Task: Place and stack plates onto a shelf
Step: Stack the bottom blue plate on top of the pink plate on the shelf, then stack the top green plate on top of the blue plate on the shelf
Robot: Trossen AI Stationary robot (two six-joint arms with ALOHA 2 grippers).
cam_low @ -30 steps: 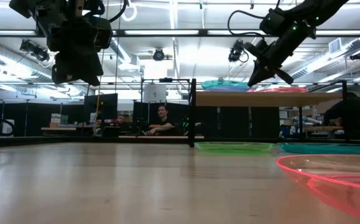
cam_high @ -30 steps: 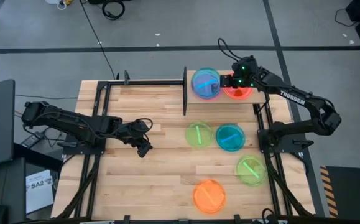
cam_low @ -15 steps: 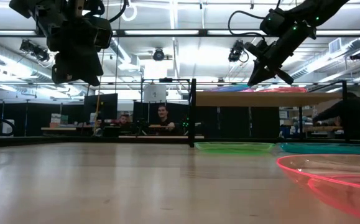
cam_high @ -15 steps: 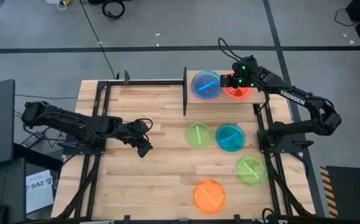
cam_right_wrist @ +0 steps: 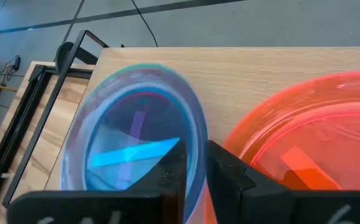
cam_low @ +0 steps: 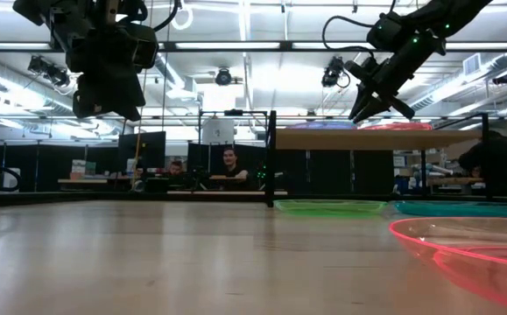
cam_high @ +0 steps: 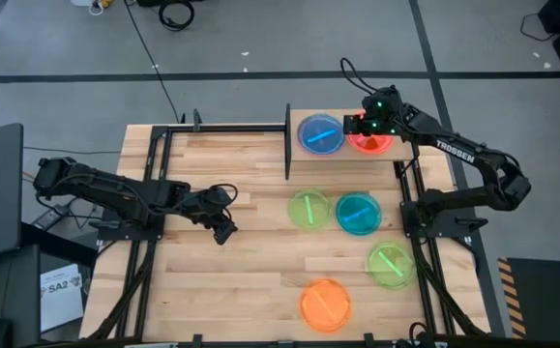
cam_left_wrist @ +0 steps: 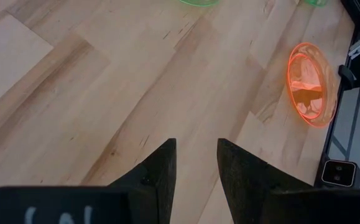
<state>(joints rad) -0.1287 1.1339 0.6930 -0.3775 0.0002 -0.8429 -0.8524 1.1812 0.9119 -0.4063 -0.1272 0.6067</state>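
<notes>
The right gripper [cam_high: 349,126] sits over the shelf [cam_high: 304,116], jaws slightly parted astride the blue plate's [cam_high: 319,133] rim beside a pink plate [cam_high: 371,143]. The left gripper [cam_high: 223,232] hovers near the bench's left edge, jaws released.

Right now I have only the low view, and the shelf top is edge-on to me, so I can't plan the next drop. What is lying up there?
Observer: Plates lie side by side on the shelf: a blue plate stacked with another, and a pink plate.
Operator: Where exactly is the right gripper?
Observer: The right gripper is at the blue plate's rim, on the side facing the pink plate.
Operator: Is the left arm in the way?
Observer: No. The left gripper hangs open over bare table, apart from every plate.
</notes>
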